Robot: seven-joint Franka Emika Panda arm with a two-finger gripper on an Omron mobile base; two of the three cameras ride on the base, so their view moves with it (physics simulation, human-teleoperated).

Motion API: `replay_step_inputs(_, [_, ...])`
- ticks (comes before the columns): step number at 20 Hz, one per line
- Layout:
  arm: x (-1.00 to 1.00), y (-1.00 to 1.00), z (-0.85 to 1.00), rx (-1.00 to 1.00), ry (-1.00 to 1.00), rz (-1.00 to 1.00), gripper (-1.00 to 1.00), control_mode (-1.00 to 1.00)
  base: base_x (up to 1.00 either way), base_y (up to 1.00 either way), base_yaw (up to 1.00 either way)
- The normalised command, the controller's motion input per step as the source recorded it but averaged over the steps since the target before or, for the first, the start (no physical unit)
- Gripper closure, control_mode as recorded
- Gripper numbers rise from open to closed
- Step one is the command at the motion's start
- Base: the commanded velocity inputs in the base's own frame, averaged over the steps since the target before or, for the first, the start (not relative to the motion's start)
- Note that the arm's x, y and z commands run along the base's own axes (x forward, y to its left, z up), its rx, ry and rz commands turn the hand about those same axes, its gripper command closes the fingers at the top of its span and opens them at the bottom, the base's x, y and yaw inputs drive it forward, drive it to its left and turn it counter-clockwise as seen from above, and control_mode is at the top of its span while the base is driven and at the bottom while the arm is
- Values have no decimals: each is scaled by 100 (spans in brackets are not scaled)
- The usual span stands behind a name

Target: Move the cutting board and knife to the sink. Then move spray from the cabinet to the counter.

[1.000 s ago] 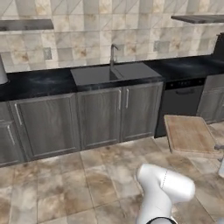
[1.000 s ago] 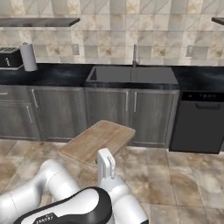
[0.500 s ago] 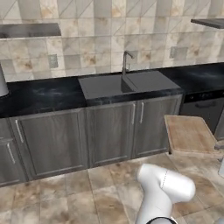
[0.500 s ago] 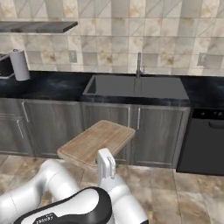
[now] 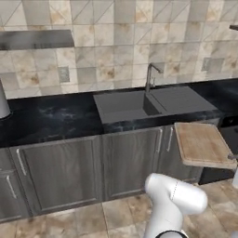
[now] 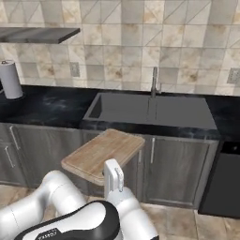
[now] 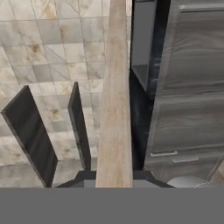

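The arm reaches forward with its gripper (image 6: 108,180) clamped on the near edge of the cutting board (image 6: 104,153), holding it roughly level in the air before the lower cabinets (image 6: 178,171), below the sink (image 6: 150,110).

Beige and tan tiles (image 6: 117,37) covered the back wall. Grey lower cabinets (image 5: 60,174) with bar handles stood below, a paper-towel roll (image 6: 10,79) at ten o'clock, stone floor tiles (image 5: 125,214) underfoot.

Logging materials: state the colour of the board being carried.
The board is light-brown wood with visible grain, seen best in the right base view.
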Motion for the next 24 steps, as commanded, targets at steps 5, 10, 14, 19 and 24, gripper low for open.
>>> replay_step_inputs(5, [0, 0, 0, 0, 0, 0, 100, 100, 84, 0, 11])
replay_step_inputs(10, [0, 0, 0, 0, 0, 0, 100, 100, 82, -2, 11])
replay_step_inputs(14, [0, 0, 0, 0, 0, 0, 100, 100, 77, -3, 11])
replay_step_inputs(19, [0, 0, 0, 0, 0, 0, 100, 100, 68, -2, 10])
replay_step_inputs(24, [0, 0, 0, 0, 0, 0, 100, 100, 50, -1, 5])
